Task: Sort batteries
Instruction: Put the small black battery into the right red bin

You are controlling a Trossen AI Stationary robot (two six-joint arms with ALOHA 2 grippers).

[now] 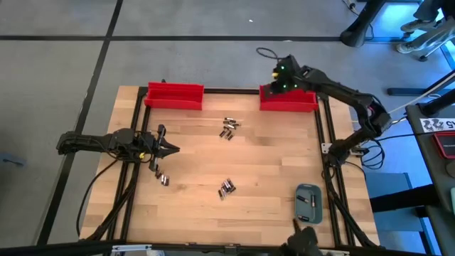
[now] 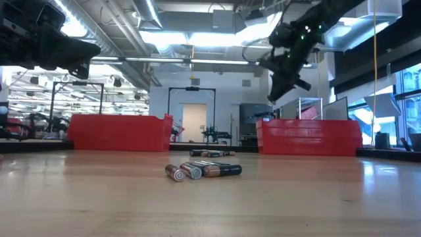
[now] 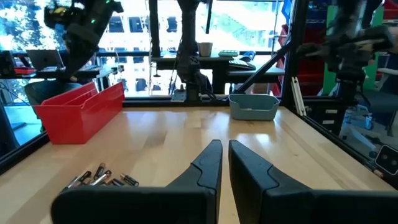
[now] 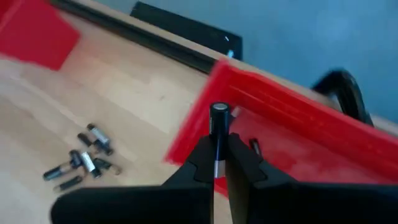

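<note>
While the left hand (image 1: 170,149) is kept pressed together, 1 battery (image 4: 218,118) is pinched by the right hand (image 4: 219,163) above the right red bin (image 4: 298,124), where another battery (image 4: 255,146) is seen.

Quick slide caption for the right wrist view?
Right gripper holds a battery upright over the red bin.

Robotics lab, big open hall | pale wooden table (image 1: 270,163) framed by black metal rails (image 1: 137,135) | grey floor (image 1: 57,78) marked with dark lines | exposed silver ceiling ducts (image 2: 125,23) and bright strip lights (image 2: 197,41) | black office chair (image 1: 426,28) | more black rig frames (image 2: 191,105) in the background
</note>
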